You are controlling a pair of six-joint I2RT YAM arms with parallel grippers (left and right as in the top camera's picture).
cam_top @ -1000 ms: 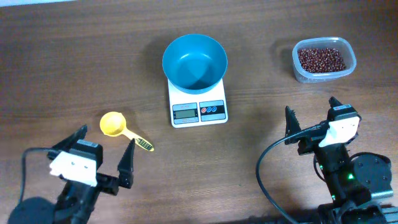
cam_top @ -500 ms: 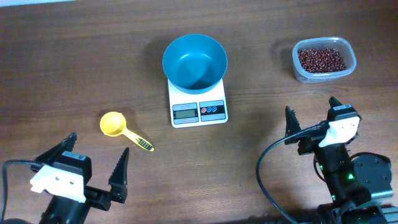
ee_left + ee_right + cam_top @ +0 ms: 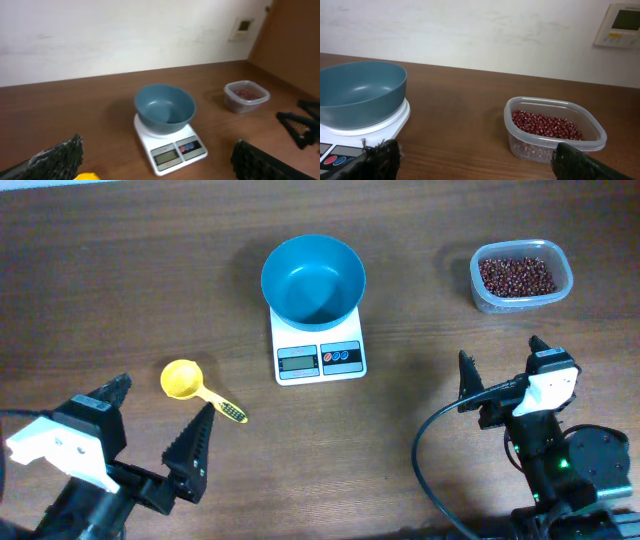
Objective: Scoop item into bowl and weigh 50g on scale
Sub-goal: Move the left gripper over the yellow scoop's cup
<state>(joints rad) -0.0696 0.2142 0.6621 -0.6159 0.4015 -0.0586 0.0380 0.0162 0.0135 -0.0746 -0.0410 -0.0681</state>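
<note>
Overhead: both pincers released, nothing held

We see the left gripper (image 3: 167,394) at lower left, jaws spread, its tips well above the level of the yellow scoop (image 3: 181,378). The right gripper (image 3: 499,350) at lower right is spread too, with bare table (image 3: 100,280) around it. The bowl (image 3: 313,275) sits on the scale (image 3: 320,360) at upper centre. The beans (image 3: 516,275) lie in the clear tub (image 3: 480,295) near the upper right edge.

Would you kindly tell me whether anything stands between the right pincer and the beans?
Nothing visible does. Only bare table lies between the open right pincer and the beans, which sit in a clear tub.
</note>
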